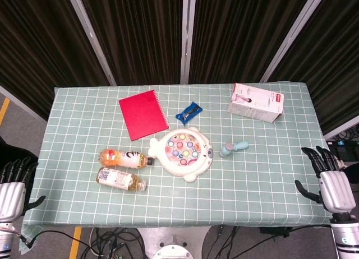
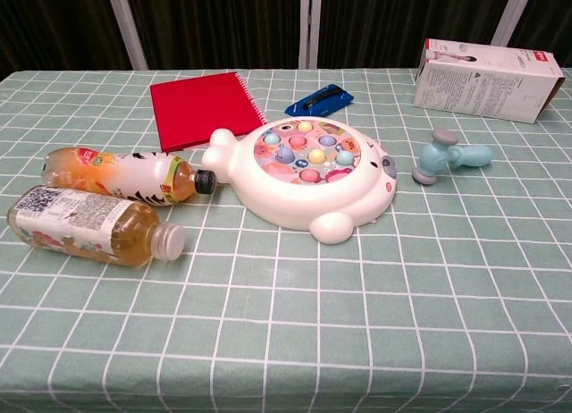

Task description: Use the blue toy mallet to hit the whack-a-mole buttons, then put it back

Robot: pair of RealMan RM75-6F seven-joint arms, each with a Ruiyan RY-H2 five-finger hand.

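Note:
The blue toy mallet point(image 1: 232, 148) point(image 2: 450, 156) lies on the checked cloth just right of the whack-a-mole toy point(image 1: 183, 152) point(image 2: 308, 172), a white fish-shaped body with several coloured buttons on top. My left hand point(image 1: 12, 183) hangs off the table's left front corner with fingers spread and nothing in it. My right hand point(image 1: 328, 177) hovers off the right edge, fingers apart and empty. Both hands are far from the mallet and show only in the head view.
Two drink bottles point(image 1: 122, 168) point(image 2: 107, 203) lie left of the toy. A red notebook point(image 1: 143, 114) point(image 2: 204, 107), a small blue packet point(image 1: 188, 112) point(image 2: 320, 100) and a white-and-pink box point(image 1: 255, 102) point(image 2: 487, 78) sit toward the back. Dark curtains stand behind the table.

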